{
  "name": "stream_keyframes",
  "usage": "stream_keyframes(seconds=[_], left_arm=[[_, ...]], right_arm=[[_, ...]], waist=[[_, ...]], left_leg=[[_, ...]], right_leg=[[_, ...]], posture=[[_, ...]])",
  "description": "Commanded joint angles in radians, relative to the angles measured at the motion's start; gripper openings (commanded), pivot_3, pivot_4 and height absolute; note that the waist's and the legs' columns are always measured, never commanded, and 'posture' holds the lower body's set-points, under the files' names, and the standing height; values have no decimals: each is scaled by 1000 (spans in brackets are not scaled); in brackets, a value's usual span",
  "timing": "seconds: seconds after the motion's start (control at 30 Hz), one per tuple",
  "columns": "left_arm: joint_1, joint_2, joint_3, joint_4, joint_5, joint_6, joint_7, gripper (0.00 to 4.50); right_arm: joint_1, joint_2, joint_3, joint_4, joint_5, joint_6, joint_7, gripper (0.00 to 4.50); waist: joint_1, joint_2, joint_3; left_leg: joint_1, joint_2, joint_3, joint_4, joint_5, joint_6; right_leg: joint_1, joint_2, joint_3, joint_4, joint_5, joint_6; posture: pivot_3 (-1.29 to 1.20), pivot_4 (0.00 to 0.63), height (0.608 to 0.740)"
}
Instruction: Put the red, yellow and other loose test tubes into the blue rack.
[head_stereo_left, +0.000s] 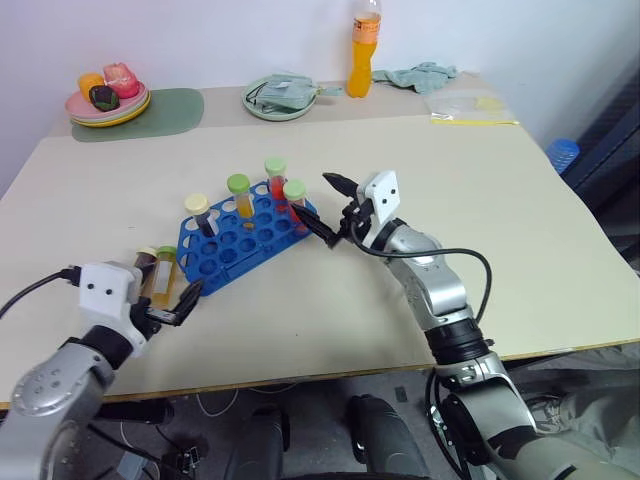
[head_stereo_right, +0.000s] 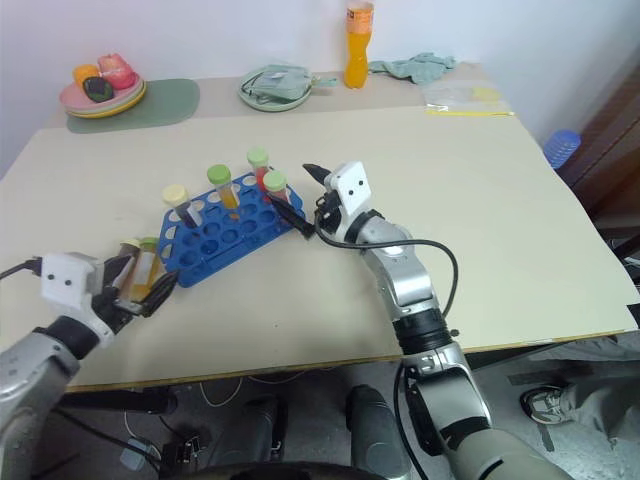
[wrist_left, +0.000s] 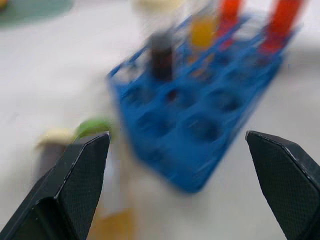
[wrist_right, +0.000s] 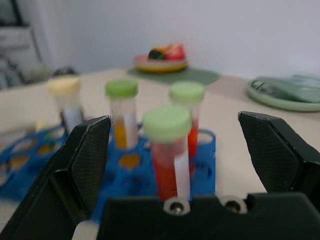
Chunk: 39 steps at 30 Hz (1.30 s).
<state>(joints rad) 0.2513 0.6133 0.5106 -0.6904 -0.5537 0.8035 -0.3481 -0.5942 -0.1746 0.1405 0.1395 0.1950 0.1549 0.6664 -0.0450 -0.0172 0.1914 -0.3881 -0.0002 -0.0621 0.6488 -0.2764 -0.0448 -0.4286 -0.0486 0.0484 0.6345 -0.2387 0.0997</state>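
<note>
We find the bright blue plastic rack with its grid of round holes (head_stereo_left: 240, 235) standing askew on the pale counter (head_stereo_left: 500, 220). Four capped clear tubes stand upright in it: a dark one with a cream cap (head_stereo_left: 199, 211), an amber-yellow one with a green cap (head_stereo_left: 240, 194), and two red ones with green caps (head_stereo_left: 276, 176) (head_stereo_left: 295, 200). Two loose tubes (head_stereo_left: 157, 275) lie flat on the counter just beside the rack's near left end, one cream-capped and dark, the other green-capped and amber. We judge these two still to be racked.

The left gripper (head_stereo_left: 168, 308) is released, fingers spread wide and grasping nothing, low over the counter just beside the loose pair. The right gripper (head_stereo_left: 328, 208) is likewise released and empty, with its lower finger at the rack's right corner beside the nearest red tube; we cannot tell whether it touches.

Risks noted:
- The loose tubes lie side by side, apparently touching; a closing grip may catch both or roll one away.
- The rack is light and unrestrained; a nudge from either gripper could shift it or tip the standing tubes.
- A tube lifted lying flat must be turned upright, or it may jam at the hole.
</note>
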Motion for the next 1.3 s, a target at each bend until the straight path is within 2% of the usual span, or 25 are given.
stream_keyframes(seconds=[0.03, 0.1, 0.17, 0.23, 0.33, 0.5, 0.67, 0.83, 0.93, 1.3], left_arm=[[-67, 142, 83, -46, -53, 221, 17, 4500], [-140, 230, 95, -21, -92, 382, 24, 4500], [-287, 304, 93, 60, -153, 605, 6, 4500], [-393, 385, 35, 124, -182, 772, -23, 4500], [-502, 473, -65, 243, -279, 811, -3, 4500], [-650, 529, -208, 408, -421, 811, 145, 4500], [-723, 476, -255, 520, -523, 811, 345, 4500], [-759, 376, -249, 585, -592, 811, 508, 4500], [-773, 326, -241, 606, -643, 811, 587, 4500], [-778, 239, -220, 646, -826, 811, 817, 4500]], right_arm=[[2, -25, 19, -62, 15, 3, 60, 4480], [5, -35, 32, -59, 9, -4, 79, 4480], [10, -38, 50, -60, 4, -13, 98, 4480], [14, -36, 68, -64, -3, -21, 108, 4480], [22, -31, 85, -73, -7, -27, 112, 4480], [46, -42, 90, -104, -6, -24, 120, 4480], [81, -72, 89, -158, 2, 1, 149, 4480], [103, -84, 89, -187, 0, 13, 147, 4480], [109, -81, 94, -197, -3, 18, 142, 4480], [113, -72, 110, -200, -8, 19, 138, 4480]], waist=[[0, 0, 0], [1, 0, 0], [1, 1, 1], [-1, -1, 0], [-5, 0, 1], [-1, 0, 1], [2, -1, 1], [3, -1, 1], [4, -1, 1], [25, -1, 0]], left_leg=[[0, 0, 0, 0, 0, 0], [0, 0, 0, 0, 0, 0], [0, 0, 0, 0, 0, 0], [1, 0, -1, 0, 0, 0], [2, 0, 0, -1, 0, 0], [1, 0, -1, -1, 1, -2], [1, 0, 0, -1, 1, -2], [1, -1, 0, -1, 2, -3], [1, -1, 0, -1, 2, -4], [1, -3, -1, -1, 4, -8]], right_leg=[[0, 0, 0, 0, 0, 0], [0, 1, 0, 0, 0, 0], [0, 1, 0, 0, 0, 0], [1, 1, -1, 1, 0, 0], [1, 1, 0, 0, 0, 0], [0, 0, 0, 0, 0, 0], [0, -1, 0, 0, 0, 0], [0, -2, 0, 1, 0, 0], [0, -2, 0, 1, 0, 0], [0, -4, 0, 2, 0, 0]], posture=[[0, 150, 740], [0, 150, 740], [0, 150, 740], [0, 150, 740], [0, 150, 740], [0, 150, 740], [0, 150, 740], [0, 150, 740], [0, 150, 740], [0, 150, 740]])
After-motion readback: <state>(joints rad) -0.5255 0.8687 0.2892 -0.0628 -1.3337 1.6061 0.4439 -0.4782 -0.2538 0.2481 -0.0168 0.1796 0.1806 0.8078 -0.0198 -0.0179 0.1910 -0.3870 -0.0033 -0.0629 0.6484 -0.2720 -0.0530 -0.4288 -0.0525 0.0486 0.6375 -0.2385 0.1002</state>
